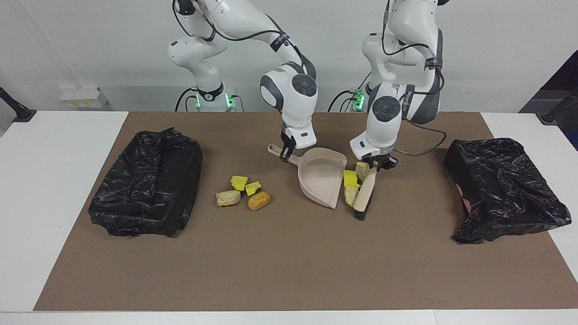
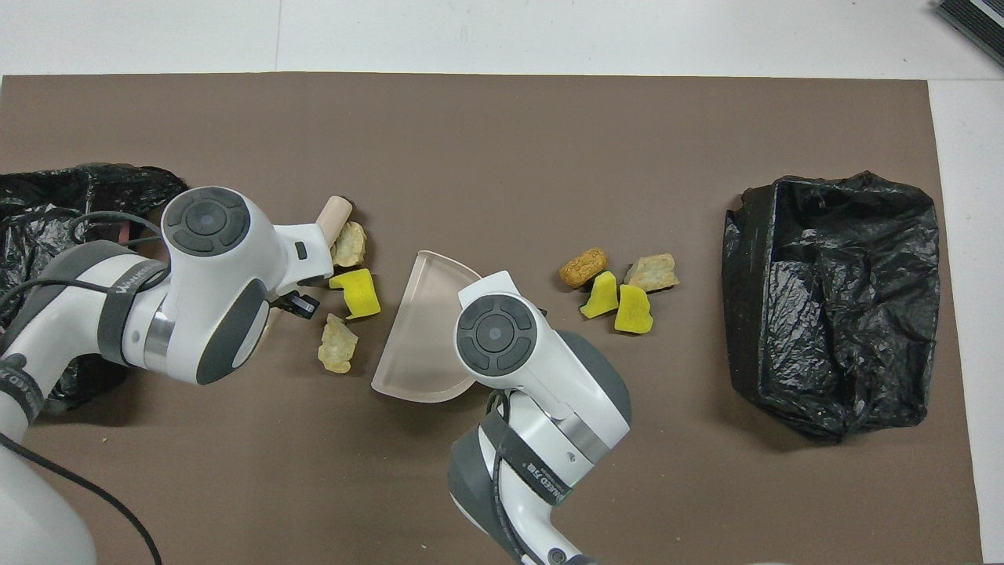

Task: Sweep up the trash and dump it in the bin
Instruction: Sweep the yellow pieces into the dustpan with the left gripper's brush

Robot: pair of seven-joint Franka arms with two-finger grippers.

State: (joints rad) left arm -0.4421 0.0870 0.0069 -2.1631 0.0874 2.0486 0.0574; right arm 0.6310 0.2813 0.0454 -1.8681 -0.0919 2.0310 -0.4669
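3 scraps (image 1: 351, 179) between brush (image 1: 365, 195) and dustpan (image 1: 321, 177), seemingly touching.

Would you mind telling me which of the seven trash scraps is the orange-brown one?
The bread-like lump, in the group of four toward the right arm's end, farthest from the robots there; all others are yellow or pale beige.

each arm (image 2: 102, 314) bears a dark band with lettering too small to read in full; nothing else carries readable text.

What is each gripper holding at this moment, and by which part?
The right gripper holds the dustpan by its handle; the left gripper holds the brush by its handle.
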